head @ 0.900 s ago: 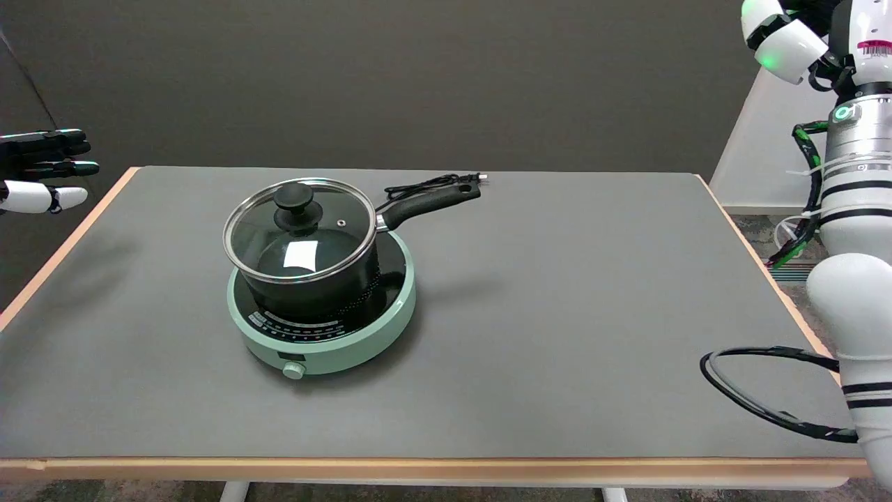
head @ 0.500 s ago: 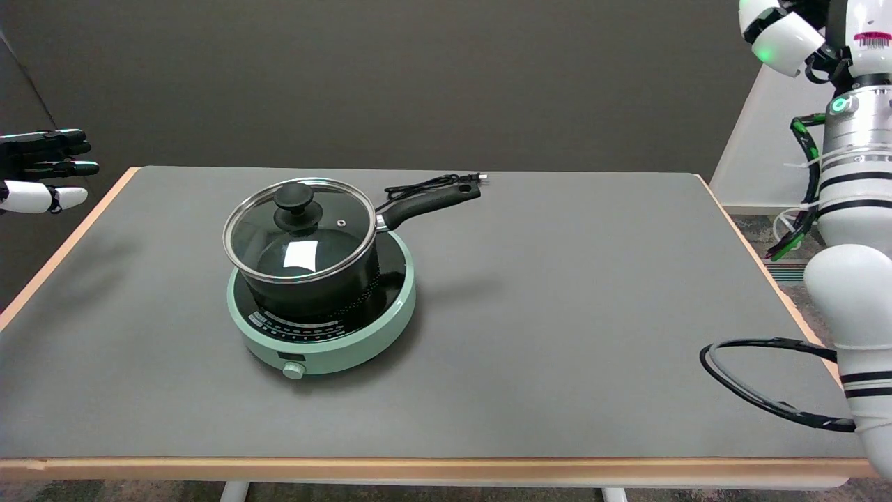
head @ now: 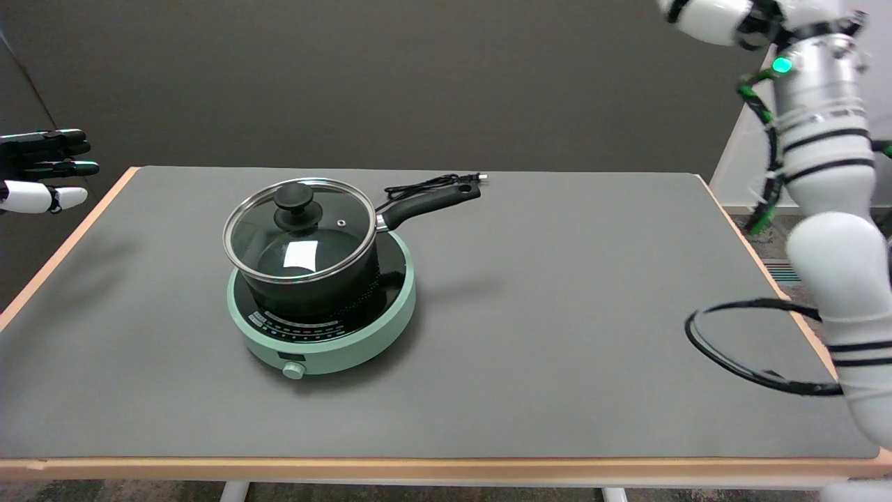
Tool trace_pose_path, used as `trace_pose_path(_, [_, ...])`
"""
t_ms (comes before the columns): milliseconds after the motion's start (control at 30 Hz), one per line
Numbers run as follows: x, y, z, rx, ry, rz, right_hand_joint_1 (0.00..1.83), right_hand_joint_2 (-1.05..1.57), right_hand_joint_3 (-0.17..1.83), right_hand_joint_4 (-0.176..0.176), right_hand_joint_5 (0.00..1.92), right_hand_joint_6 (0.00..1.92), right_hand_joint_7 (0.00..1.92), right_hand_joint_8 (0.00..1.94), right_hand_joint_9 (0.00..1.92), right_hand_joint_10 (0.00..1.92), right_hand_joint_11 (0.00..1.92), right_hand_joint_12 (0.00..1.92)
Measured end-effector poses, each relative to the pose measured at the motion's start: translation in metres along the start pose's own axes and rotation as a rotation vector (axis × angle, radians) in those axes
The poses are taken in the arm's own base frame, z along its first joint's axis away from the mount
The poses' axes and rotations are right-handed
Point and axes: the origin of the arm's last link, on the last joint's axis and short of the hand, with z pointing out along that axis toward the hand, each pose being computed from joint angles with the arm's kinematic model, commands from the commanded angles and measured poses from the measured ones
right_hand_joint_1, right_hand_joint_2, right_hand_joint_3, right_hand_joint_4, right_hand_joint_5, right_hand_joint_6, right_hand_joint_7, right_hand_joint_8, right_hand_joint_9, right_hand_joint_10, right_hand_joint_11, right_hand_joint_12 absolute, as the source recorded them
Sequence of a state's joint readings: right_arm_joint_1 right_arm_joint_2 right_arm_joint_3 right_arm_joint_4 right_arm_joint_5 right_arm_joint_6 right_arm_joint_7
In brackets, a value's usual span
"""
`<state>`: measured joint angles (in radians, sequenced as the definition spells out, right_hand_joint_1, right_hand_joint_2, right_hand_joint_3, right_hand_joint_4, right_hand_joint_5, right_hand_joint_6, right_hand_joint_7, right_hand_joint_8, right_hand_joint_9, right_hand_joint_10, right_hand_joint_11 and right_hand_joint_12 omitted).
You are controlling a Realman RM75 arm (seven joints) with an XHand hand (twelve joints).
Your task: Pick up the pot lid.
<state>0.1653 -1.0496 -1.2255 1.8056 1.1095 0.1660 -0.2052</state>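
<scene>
**On the stove: lid seated, right hand out of view**

Left of centre on the worktop (head: 557,293), your pot lid (head: 301,229) sits closed on the black pot (head: 327,286), which rests on the green stove (head: 322,335). Your right arm (head: 836,230) rises along the right edge; its fingers are out of frame, so I cannot tell their state.

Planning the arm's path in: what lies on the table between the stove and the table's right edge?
In the head view, only bare grey table lies between the green stove and the right edge; the arm's black cable loop hangs near that edge.
</scene>
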Motion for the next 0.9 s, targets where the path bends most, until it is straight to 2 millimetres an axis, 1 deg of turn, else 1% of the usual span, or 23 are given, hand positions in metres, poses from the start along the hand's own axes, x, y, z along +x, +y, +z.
trace_pose_path(167, [-0.019,-0.032,0.020,0.098,-0.065,0.027,0.41,0.68,0.76,0.152,0.55,0.25,0.73,0.26,0.77,0.56,0.63,1.24])
trace_pose_path(400, [-0.054,-0.074,0.048,0.211,-0.161,0.055,0.45,0.64,0.78,0.147,0.53,0.23,0.70,0.25,0.76,0.54,0.62,1.24])
trace_pose_path(433, [-0.061,-0.083,0.053,0.234,-0.181,0.057,0.46,0.63,0.79,0.148,0.52,0.23,0.70,0.24,0.75,0.53,0.62,1.24])
trace_pose_path(500, [-0.069,-0.095,0.060,0.263,-0.204,0.058,0.50,0.60,0.81,0.150,0.50,0.22,0.68,0.24,0.74,0.51,0.62,1.23])
trace_pose_path(567, [-0.083,-0.113,0.067,0.309,-0.245,0.053,0.51,0.59,0.83,0.152,0.49,0.22,0.67,0.23,0.73,0.51,0.61,1.23])
trace_pose_path(600, [-0.089,-0.122,0.070,0.333,-0.262,0.049,0.52,0.56,0.87,0.151,0.49,0.21,0.68,0.22,0.72,0.53,0.61,1.23])
trace_pose_path(700, [-0.103,-0.148,0.076,0.401,-0.310,0.030,0.53,0.57,0.83,0.152,0.46,0.20,0.65,0.22,0.73,0.48,0.61,1.22])
trace_pose_path(733, [-0.108,-0.157,0.079,0.428,-0.326,0.020,0.54,0.55,0.88,0.151,0.46,0.20,0.65,0.21,0.71,0.51,0.61,1.23])
trace_pose_path(900, [-0.125,-0.193,0.083,0.531,-0.398,-0.034,0.60,0.55,0.88,0.158,0.47,0.20,0.65,0.21,0.72,0.49,0.61,1.21])
